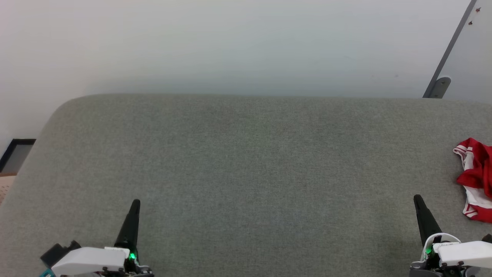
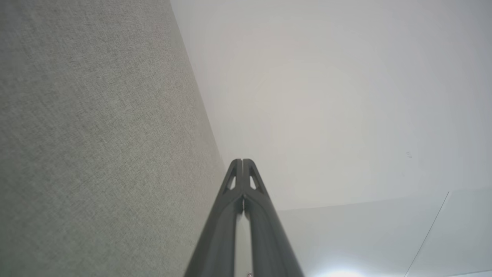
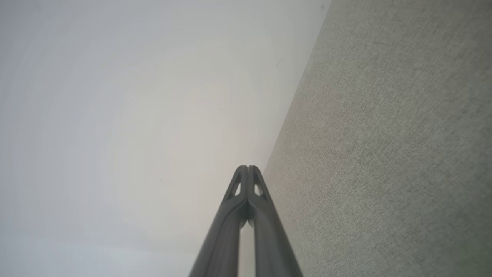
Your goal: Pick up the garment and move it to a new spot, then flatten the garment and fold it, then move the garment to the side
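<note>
The garment (image 1: 476,179), red with white and striped trim, lies crumpled at the right edge of the grey fabric surface (image 1: 246,173), partly cut off by the head view's border. My right gripper (image 1: 417,199) rests at the lower right, shut and empty, a short way left of and below the garment. At the lower left my left gripper (image 1: 135,203) is shut and empty too, far from the garment. Each wrist view shows its own fingers pressed together: left gripper (image 2: 242,161), right gripper (image 3: 248,168), with the grey fabric alongside and the pale wall beyond.
A pale wall (image 1: 230,42) rises behind the grey surface. A grey slanted bar with a bracket (image 1: 442,82) stands at the back right. A dark-framed panel (image 1: 15,154) shows at the far left, beyond the surface's rounded corner.
</note>
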Robot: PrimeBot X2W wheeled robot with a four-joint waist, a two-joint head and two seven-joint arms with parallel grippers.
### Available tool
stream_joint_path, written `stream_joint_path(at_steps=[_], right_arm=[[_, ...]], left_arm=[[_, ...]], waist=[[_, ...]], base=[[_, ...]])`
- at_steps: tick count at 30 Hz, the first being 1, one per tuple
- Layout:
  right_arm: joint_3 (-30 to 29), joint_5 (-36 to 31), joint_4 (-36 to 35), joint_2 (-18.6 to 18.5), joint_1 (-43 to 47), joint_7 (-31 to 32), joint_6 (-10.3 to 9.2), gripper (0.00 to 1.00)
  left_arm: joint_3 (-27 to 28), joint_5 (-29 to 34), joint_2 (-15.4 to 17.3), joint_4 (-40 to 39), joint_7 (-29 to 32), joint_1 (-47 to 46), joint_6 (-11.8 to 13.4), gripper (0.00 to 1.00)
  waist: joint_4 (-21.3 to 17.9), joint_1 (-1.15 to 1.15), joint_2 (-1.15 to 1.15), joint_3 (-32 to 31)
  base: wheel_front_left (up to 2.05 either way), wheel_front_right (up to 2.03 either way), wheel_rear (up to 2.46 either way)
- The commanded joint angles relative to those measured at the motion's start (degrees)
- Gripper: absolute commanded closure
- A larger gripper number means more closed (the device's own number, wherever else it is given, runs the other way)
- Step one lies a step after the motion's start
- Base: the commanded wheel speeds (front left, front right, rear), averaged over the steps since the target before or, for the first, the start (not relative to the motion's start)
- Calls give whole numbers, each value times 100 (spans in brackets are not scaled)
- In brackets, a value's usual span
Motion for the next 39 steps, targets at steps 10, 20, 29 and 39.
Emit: stream_joint_path(at_steps=[10, 20, 29, 39], right_arm=[[-53, 536, 13, 18, -151, 139, -7, 100], [-76, 960, 40, 21, -209, 245, -7, 100], [-89, 1202, 52, 23, -249, 308, -8, 100], [-86, 1203, 51, 23, -217, 307, -7, 100]], left_arm=[[65, -403, -98, -37, 141, -149, -19, 100], [103, -694, -182, -42, 250, -207, -21, 100], [124, -863, -227, -44, 313, -246, -22, 100], [121, -864, -223, -44, 311, -243, -22, 100]], waist=[[-19, 0, 0, 32], [-38, 0, 0, 62], [-50, 0, 0, 83], [-50, 0, 0, 83]], base=[[0, 0, 0], [0, 0, 0], [0, 0, 0], [0, 0, 0]])
